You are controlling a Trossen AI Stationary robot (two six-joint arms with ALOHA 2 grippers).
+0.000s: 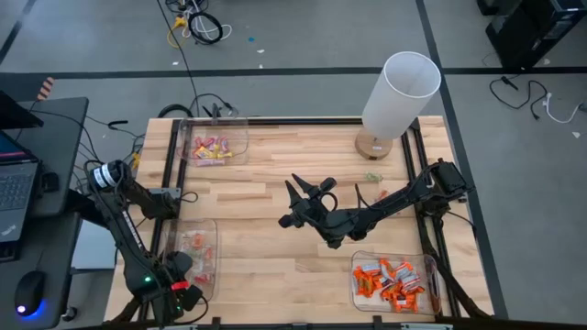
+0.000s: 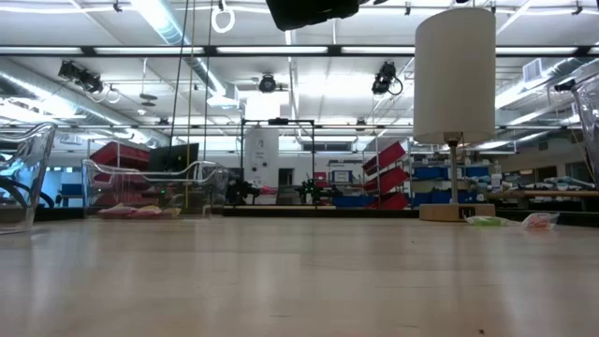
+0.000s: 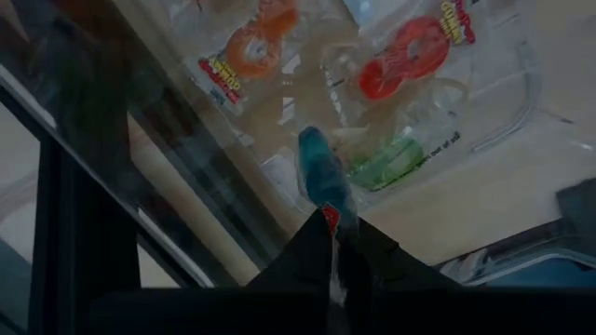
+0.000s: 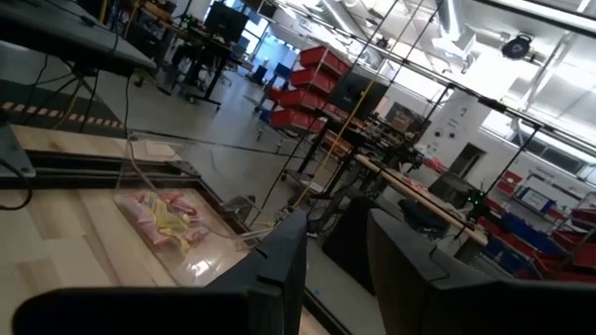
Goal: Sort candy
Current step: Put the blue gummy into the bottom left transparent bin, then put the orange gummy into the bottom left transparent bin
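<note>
My left gripper [image 1: 186, 271] is at the table's near left corner, over a clear bin [image 1: 209, 240] of pale candy [image 3: 410, 56] with red, orange and green rings, and is shut on a blue-wrapped candy [image 3: 321, 179]. My right gripper [image 1: 310, 190] hangs open above the table's middle, pointing toward the far left; its wrist view shows both fingers apart [image 4: 335, 223] with nothing between them. Two loose candies lie on the wood near the lamp, one green [image 1: 371, 179] and one red-orange [image 1: 381, 194]. They also show in the low view, the green candy [image 2: 487, 221] and the red-orange one [image 2: 541, 221]. My left gripper pinches the blue-wrapped candy by one end [image 3: 328, 212], right at its fingertips [image 3: 312, 244]. The rest of the candy sticks out past the fingers, lifted clear above the bin's pale candy.
A clear bin [image 1: 240, 128] at the far left holds pink and yellow candy [image 1: 211, 148], seen also in the right wrist view [image 4: 168, 216]. A bin [image 1: 431, 291] at the near right holds orange candy [image 1: 393, 280]. A white lamp [image 1: 396, 92] stands at the far right. Bare wood lies mid-table.
</note>
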